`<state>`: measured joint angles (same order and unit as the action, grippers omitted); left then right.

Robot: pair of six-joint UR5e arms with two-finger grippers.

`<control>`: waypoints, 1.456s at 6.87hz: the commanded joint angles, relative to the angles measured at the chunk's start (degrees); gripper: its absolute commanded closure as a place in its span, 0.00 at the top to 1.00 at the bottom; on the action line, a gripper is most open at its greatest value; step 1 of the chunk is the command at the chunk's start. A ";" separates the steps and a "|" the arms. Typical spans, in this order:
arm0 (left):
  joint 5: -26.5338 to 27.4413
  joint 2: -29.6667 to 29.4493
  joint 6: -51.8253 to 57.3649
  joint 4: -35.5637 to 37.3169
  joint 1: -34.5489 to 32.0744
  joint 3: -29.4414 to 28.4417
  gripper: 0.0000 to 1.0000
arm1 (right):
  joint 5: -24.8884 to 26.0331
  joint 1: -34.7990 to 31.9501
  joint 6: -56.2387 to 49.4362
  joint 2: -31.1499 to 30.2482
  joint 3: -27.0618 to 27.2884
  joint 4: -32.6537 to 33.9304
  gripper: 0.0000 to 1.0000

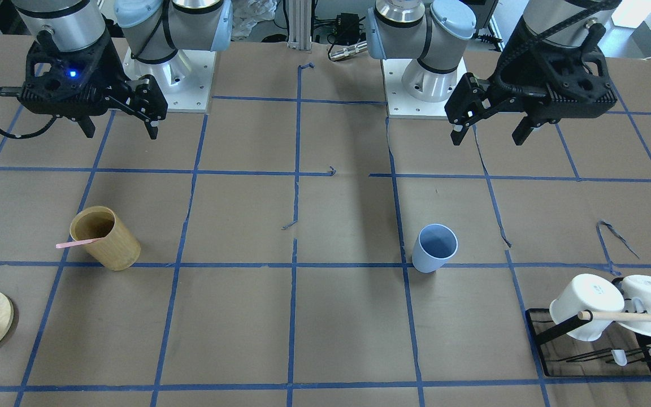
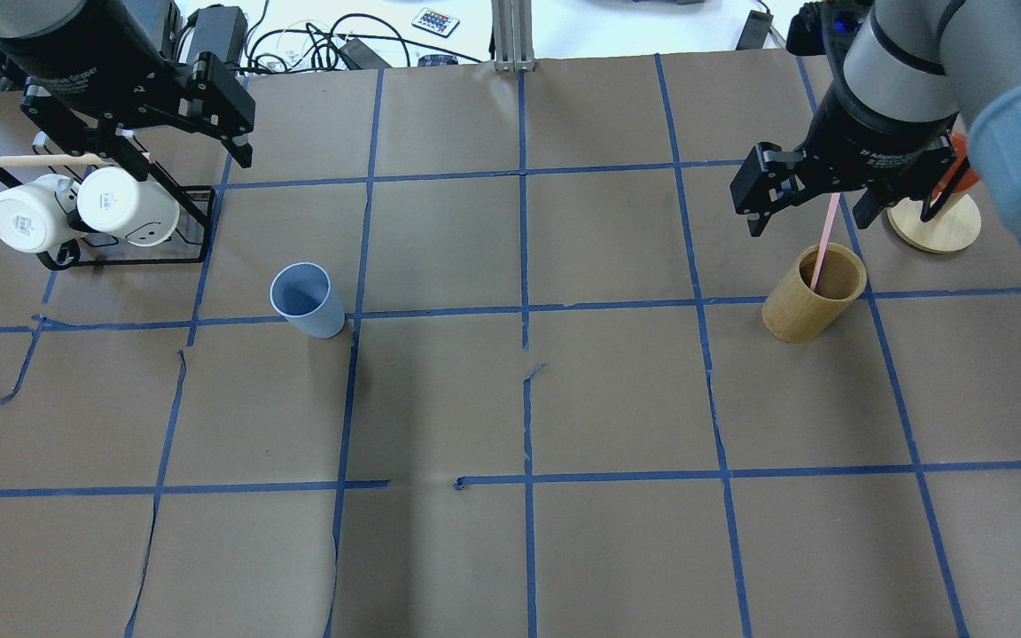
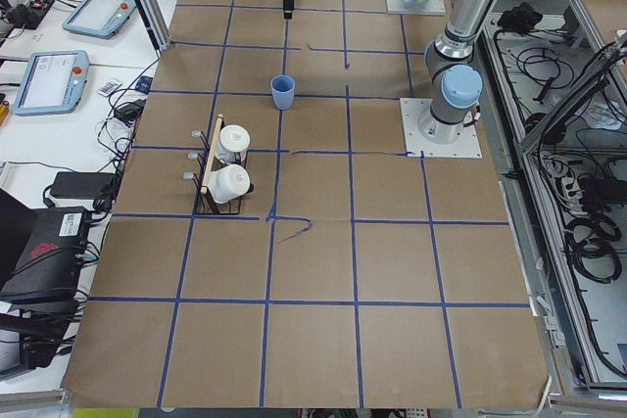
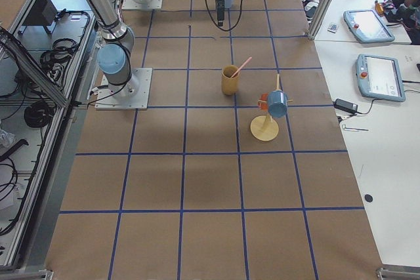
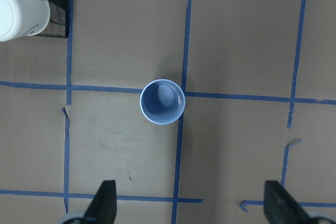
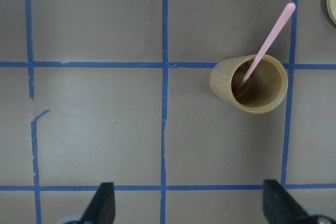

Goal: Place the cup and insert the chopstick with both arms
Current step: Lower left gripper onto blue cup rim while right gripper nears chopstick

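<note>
The light-blue cup (image 1: 434,247) stands upright on the brown table, also in the overhead view (image 2: 305,299) and the left wrist view (image 5: 162,101). The pale-pink chopstick (image 2: 822,239) leans inside a tan bamboo cylinder (image 2: 807,306), also in the right wrist view (image 6: 268,43). My left gripper (image 1: 489,135) is open and empty, high above the table, behind the cup. My right gripper (image 2: 807,217) is open and empty, high above the table over the chopstick and the cylinder, touching neither.
A black rack (image 2: 196,221) with two white mugs (image 2: 32,217) and a pale wooden rod (image 1: 636,316) stands on the left arm's side. A round wooden stand (image 2: 936,226) with an orange piece sits near the cylinder. Blue tape lines grid the table.
</note>
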<state>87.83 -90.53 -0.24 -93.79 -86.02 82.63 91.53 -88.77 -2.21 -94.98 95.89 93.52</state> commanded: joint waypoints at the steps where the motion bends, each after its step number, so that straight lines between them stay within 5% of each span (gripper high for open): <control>1: 0.23 -0.78 1.63 -0.25 0.32 0.51 1.00 | -0.04 0.08 0.28 0.24 0.09 0.08 1.00; 3: -0.29 -1.05 5.95 5.41 4.17 9.78 1.00 | -0.66 0.52 0.54 2.94 0.44 6.01 1.00; 5: -0.47 -3.06 9.11 24.69 6.48 22.08 1.00 | -0.91 4.28 0.11 6.03 0.35 7.99 1.00; 6: -0.56 -3.42 8.08 28.01 6.13 25.88 1.00 | -0.83 9.00 -0.42 5.95 0.27 9.39 1.00; 10: -0.64 -8.68 7.46 35.76 6.13 28.64 1.00 | -1.09 14.15 -0.15 7.00 0.35 12.37 1.00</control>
<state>87.25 -97.44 7.72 -60.55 -79.89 111.02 90.47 -75.03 -2.23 -88.66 96.27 103.85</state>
